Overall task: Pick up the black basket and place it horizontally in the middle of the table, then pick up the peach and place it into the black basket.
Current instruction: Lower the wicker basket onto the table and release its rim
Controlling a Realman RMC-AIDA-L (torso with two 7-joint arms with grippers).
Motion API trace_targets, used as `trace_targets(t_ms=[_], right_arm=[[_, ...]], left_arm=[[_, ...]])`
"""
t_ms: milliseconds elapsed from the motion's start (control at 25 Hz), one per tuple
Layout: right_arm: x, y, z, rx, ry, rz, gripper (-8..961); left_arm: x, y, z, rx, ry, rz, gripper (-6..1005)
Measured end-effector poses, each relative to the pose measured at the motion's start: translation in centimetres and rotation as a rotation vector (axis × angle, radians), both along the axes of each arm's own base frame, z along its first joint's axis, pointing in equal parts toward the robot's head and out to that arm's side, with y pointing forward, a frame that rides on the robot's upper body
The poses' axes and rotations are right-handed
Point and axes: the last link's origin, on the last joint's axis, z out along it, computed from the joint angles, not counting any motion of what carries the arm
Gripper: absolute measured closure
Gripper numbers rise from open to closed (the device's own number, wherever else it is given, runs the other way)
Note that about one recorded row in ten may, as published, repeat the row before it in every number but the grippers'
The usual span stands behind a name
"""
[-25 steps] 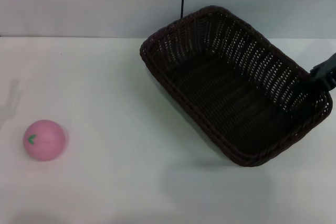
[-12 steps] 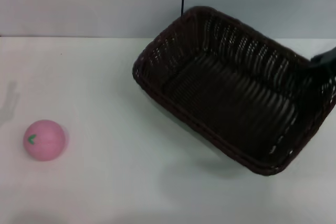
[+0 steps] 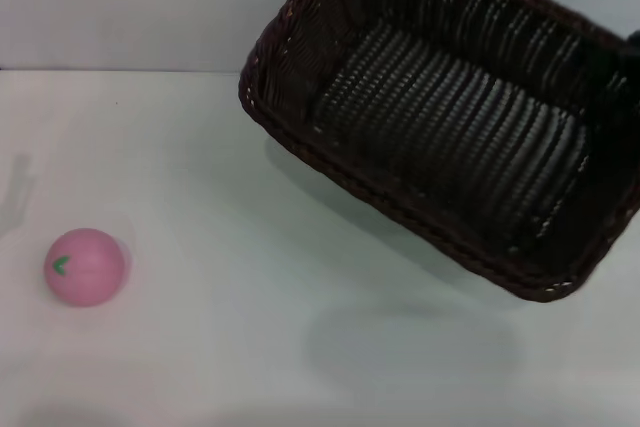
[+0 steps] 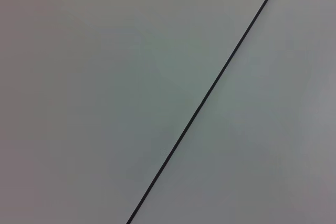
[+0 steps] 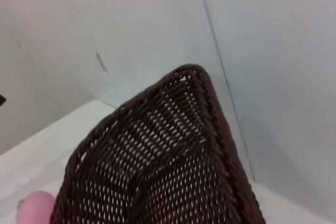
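Basket point(image 3: 450, 117), the black one, is up off the table point(image 3: 250, 347), tilted so its open side faces the head camera, filling the upper right of the head view and cut off at the top edge. Near long rim runs diagonally, lower at the right end. Soft shadow on the tabletop beneath it, apart from the basket itself. Right wrist view looks along the inside of the same basket point(image 5: 157, 171): woven wall, braided rim, one rounded corner pointing up against the pale wall.

Peach point(image 3: 85, 266) sits on the table at the robot's left, well apart from the basket, green leaf mark facing the camera. A bit of it also shows past the basket edge in the right wrist view point(image 5: 34, 208).

Right gripper point(image 3: 632, 42): only a dark sliver at the right edge of the head view, at the basket's far right end; the fingers are pinching the rim.

Left gripper not visible anywhere; left wrist view shows only pale surface with a thin dark line point(image 4: 210, 93) crossing diagonally.
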Motion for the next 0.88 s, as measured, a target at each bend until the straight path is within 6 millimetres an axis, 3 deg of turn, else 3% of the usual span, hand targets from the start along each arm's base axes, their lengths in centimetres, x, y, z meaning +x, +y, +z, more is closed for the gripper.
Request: trace_targets(t_ms=[200, 360, 520, 640, 880], right_arm=[[-1.7, 0.0, 1.5, -0.006, -0.045, 0.114, 760], [-3.0, 0.1, 1.1, -0.046, -0.052, 0.198, 760], [-4.2, 0.3, -1.1, -0.118, -0.057, 0.275, 760], [-5.3, 0.3, -4.9, -0.252, -0.061, 0.373, 760], [-5.9, 0.2, -7.1, -0.325, -0.066, 0.422, 760]], left_arm=[[0.0, 0.1, -0.1, -0.007, -0.007, 0.001, 266], [0.0, 0.1, -0.1, -0.013, -0.006, -0.002, 269], [0.0, 0.1, -0.2, -0.014, -0.009, -0.001, 272], [0.0, 0.0, -0.2, -0.017, -0.016, -0.002, 274], [0.0, 0.0, -0.2, -0.018, -0.017, -0.002, 278]])
